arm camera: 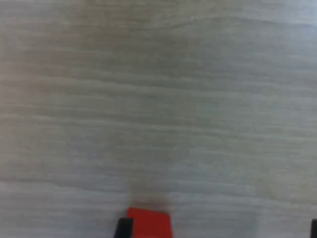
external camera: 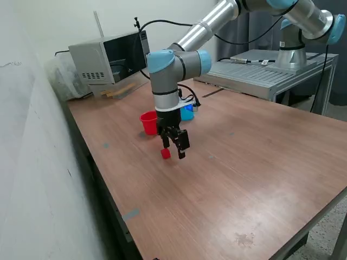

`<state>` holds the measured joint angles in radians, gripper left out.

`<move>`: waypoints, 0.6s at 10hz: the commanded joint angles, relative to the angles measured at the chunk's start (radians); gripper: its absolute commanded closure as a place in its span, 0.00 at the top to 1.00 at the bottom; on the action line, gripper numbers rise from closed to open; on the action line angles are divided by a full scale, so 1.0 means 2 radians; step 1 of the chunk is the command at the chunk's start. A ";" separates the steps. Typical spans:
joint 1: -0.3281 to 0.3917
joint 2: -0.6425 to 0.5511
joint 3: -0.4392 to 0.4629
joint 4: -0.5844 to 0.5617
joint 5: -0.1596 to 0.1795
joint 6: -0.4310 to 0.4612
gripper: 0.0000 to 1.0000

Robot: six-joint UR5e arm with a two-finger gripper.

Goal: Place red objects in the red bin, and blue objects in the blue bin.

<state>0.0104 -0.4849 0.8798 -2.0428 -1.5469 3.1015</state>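
Note:
One small red cube [external camera: 165, 154] lies on the wooden table [external camera: 244, 179], in front of the red cup [external camera: 148, 122]. My gripper [external camera: 173, 150] hangs low over the table with its jaws apart, and the cube sits by one finger. In the wrist view the cube [arm camera: 148, 223] is at the picture's edge, touching or nearly touching one dark fingertip [arm camera: 123, 228]; the gripper [arm camera: 218, 232] holds nothing. The light blue cup [external camera: 187, 113] stands behind the wrist, partly hidden by it. The other red cube is out of view, and a blue cube shows in the light blue cup.
A microwave [external camera: 111, 57] and some wooden strips [external camera: 120, 91] sit at the table's far corner. A grey metal bench [external camera: 260, 70] carrying the arm's base stands behind the table. A wall runs along the exterior view's left.

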 commanded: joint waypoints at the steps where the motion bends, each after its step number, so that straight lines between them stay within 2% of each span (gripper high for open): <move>1: -0.006 0.005 -0.004 -0.003 -0.028 -0.014 1.00; 6: -0.013 0.006 -0.007 -0.007 -0.030 -0.017 1.00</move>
<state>-0.0113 -0.4735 0.8707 -2.0510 -1.6005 3.0688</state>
